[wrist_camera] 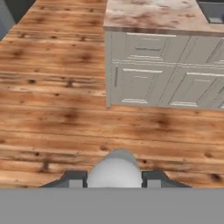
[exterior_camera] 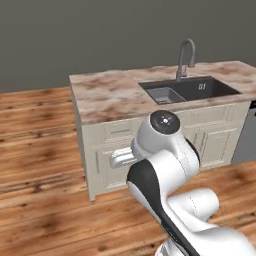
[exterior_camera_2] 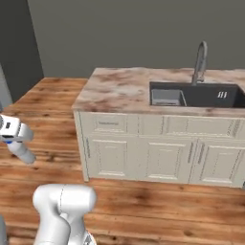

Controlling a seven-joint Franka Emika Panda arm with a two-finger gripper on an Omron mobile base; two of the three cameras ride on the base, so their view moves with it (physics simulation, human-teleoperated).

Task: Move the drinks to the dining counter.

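Whitish bottle (wrist_camera: 114, 169) sits clamped between the pincer (wrist_camera: 114, 179) fingertips, above wood floor (wrist_camera: 52, 87) near dining counter (wrist_camera: 148, 15).

Arm folded, elbow high; tool (wrist_camera: 114, 180) low, tips apparently clamped on pale rounded object.

A whitish-clear bottle (wrist_camera: 114, 169) sits clamped between the gripper (wrist_camera: 114, 180) fingers, seen end-on from the hand camera as a pale rounded shape above the wooden floor; in the right base view it pokes out at the far left, tilted, with a touch of blue. The dining counter (exterior_camera: 107, 92) stands well apart beyond it, beige-brown marbled top bare on its left part, dark sink at right, pale drawer fronts below.
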